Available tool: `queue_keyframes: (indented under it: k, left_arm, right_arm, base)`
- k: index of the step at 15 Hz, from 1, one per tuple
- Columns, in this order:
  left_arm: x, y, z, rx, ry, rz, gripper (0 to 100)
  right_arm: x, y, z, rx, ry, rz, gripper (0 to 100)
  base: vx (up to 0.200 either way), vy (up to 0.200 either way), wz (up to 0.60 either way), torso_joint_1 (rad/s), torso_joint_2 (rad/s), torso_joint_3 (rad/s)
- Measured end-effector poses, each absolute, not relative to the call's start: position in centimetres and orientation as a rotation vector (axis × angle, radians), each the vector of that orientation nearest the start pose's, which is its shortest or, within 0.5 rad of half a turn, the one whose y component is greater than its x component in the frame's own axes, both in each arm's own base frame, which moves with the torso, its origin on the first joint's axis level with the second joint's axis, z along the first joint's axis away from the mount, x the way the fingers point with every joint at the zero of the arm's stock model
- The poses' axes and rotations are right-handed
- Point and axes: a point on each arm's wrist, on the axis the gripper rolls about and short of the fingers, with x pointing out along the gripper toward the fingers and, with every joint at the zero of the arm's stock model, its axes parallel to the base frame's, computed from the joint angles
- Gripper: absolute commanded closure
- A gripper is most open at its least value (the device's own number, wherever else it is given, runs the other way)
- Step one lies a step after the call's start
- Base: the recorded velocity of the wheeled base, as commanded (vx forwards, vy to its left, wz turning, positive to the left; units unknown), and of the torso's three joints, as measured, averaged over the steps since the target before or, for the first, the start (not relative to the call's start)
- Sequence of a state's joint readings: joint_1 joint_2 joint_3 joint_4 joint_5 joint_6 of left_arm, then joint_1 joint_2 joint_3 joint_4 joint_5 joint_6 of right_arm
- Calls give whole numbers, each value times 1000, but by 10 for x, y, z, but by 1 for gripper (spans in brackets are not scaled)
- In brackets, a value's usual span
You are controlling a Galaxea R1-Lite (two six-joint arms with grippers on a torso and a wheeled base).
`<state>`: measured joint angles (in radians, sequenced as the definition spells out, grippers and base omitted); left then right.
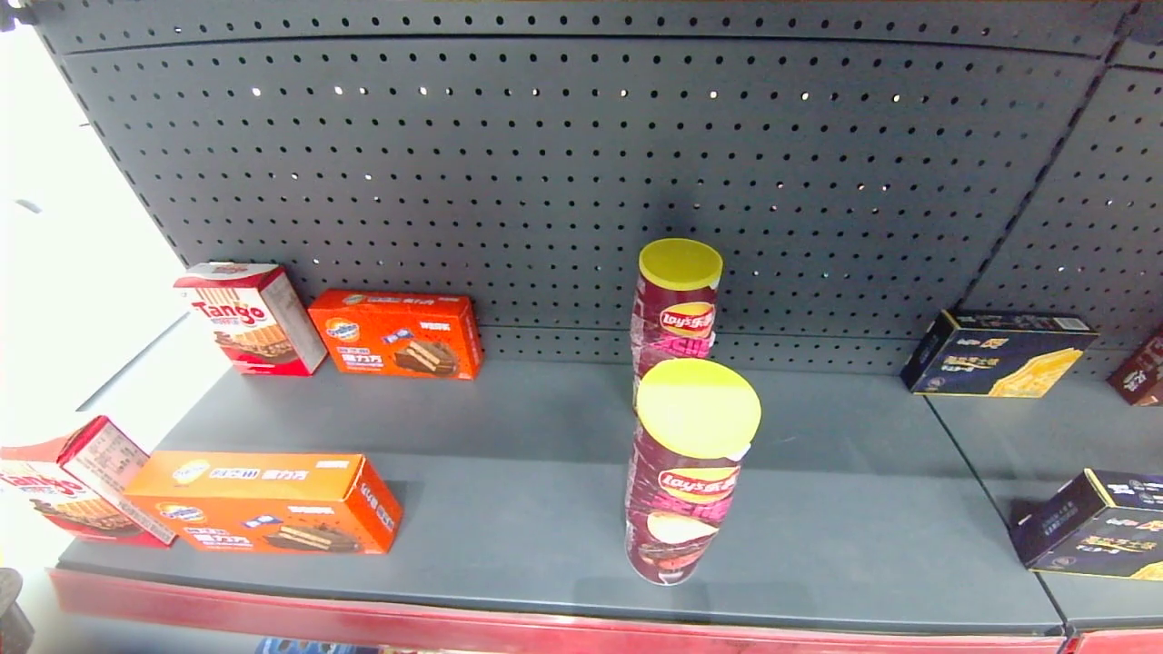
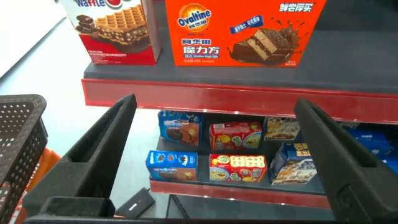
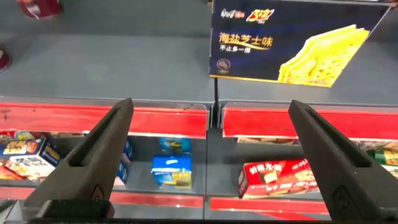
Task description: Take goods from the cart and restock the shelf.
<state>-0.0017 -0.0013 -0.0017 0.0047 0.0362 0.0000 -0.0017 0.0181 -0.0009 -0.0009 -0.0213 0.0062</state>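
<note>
Matte grey metal shelf (image 1: 509, 427), perforated pegboard back (image 1: 545, 163), glossy red front lip. Two tall cylindrical chip cans stand upright mid-shelf, one behind the other: front can (image 1: 686, 490), rear can (image 1: 677, 309), each with a flat round yellow lid. Flat orange cartons (image 1: 263, 504) lie to the left, navy cartons (image 1: 995, 354) to the right. Left tool (image 2: 216, 102): black wedge-shaped fingers spread wide, nothing between them, facing the red lip. Right tool (image 3: 211, 104): likewise spread and empty, below a navy carton.
</note>
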Motion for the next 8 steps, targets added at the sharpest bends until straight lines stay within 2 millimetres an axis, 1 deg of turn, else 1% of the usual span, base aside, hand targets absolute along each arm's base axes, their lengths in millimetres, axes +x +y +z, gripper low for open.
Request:
queue_keyframes:
  k: [2, 3, 8]
  left_arm:
    - [-23, 1, 75, 0, 1, 33, 0]
    - [-23, 1, 75, -2, 2, 38, 0]
    - [-23, 1, 75, -4, 2, 34, 0]
  right_arm:
    - [-22, 0, 76, 6, 10, -22, 0]
    - [-22, 0, 76, 5, 9, -18, 0]
    - [-22, 0, 76, 5, 5, -15, 0]
  base:
    - [0, 0, 0, 0, 0, 0]
    - [-200, 0, 0, 2, 7, -2]
    - [0, 0, 0, 0, 0, 0]
